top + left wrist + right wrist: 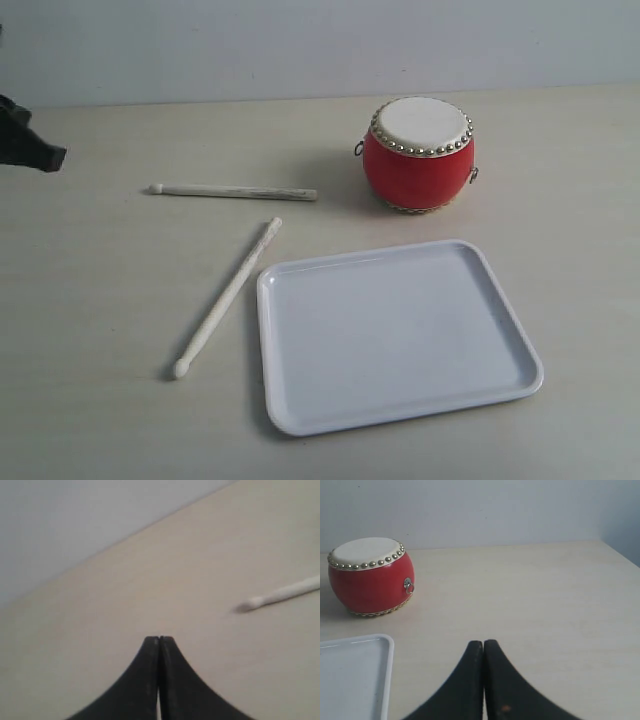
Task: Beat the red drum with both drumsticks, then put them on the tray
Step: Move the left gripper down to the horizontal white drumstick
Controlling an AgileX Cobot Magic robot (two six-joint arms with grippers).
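So, both grippers were shut & empty. The left gripper [159, 639] had its dark jaws pressed tip to tip w/ nothing betw. them, over bare table [90, 645]. The bead end of a drumstick [280, 596] lay on the wood well apart from those tips in the left wrist view; couldn't tell which of the two it was. The right gripper [483, 642] was likewise closed tight, gripping nothing, above the table near one corner of the tray. In the ext. view the red drum [418, 152] stood upright at the back, right of centre, cream skin up, gold studs round the rim, apart from the tray's far edge. The tray [395, 335], white w/ a low rim, lay flat in front of it. The far drumstick [232, 190] lay left of the drum, roughly crosswise, bead tip pointing left. The near drumstick [228, 298] lay slanted, plain end just beside the tray's far-left corner, bead tip toward the front left. The sticks touched neither each other nor the drum. A dark bit of arm [28, 148] showed at the left edge.
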